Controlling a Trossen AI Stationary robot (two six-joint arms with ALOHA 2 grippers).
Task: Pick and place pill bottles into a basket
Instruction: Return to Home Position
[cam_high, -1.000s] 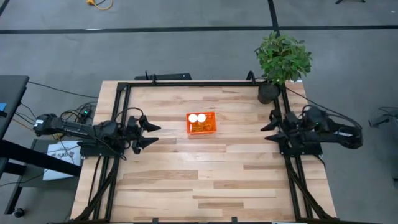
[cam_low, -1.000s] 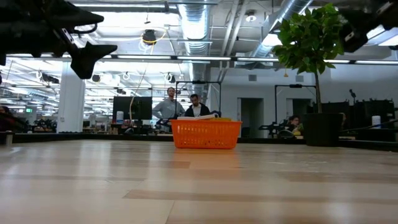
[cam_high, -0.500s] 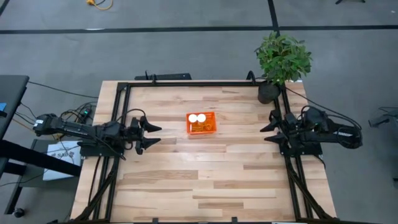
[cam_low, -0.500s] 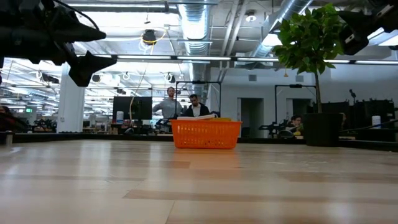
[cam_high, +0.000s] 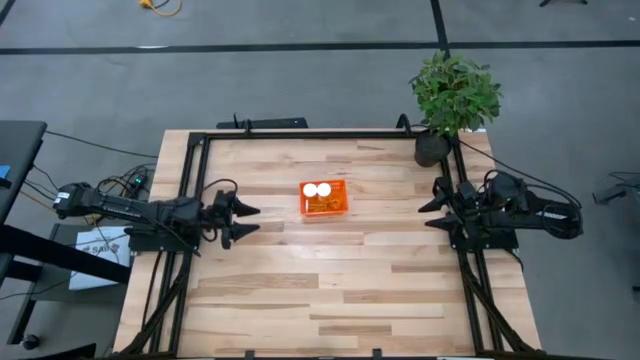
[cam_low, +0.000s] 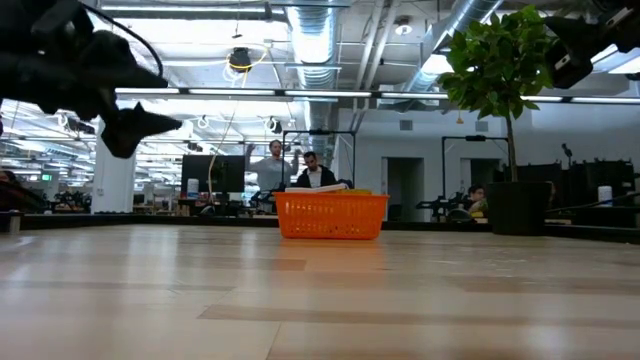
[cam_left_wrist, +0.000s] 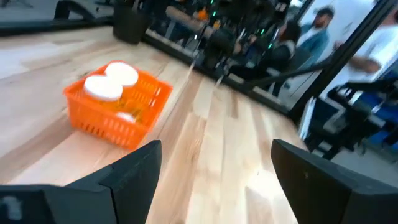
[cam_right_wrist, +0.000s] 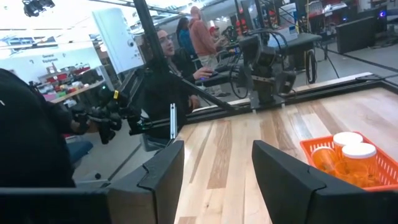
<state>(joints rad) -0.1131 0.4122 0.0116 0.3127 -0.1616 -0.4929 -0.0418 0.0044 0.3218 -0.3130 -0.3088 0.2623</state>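
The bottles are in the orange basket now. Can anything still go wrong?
Maybe. The pill bottles have white caps poking above the rim of the basket, so a bump could tip one out. The left tool hangs open near the basket; if it swung low, it might shove it. The right tool sits close to the plant, so a wide swing could brush its leaves.

Three white caps of the pill bottles (cam_high: 317, 190) show in the basket (cam_high: 324, 199) from above; any bottles under them too small to count. Low view: the basket's mesh wall hides nearly all of the bottles. Right wrist view: basket cut off by the picture's edge.
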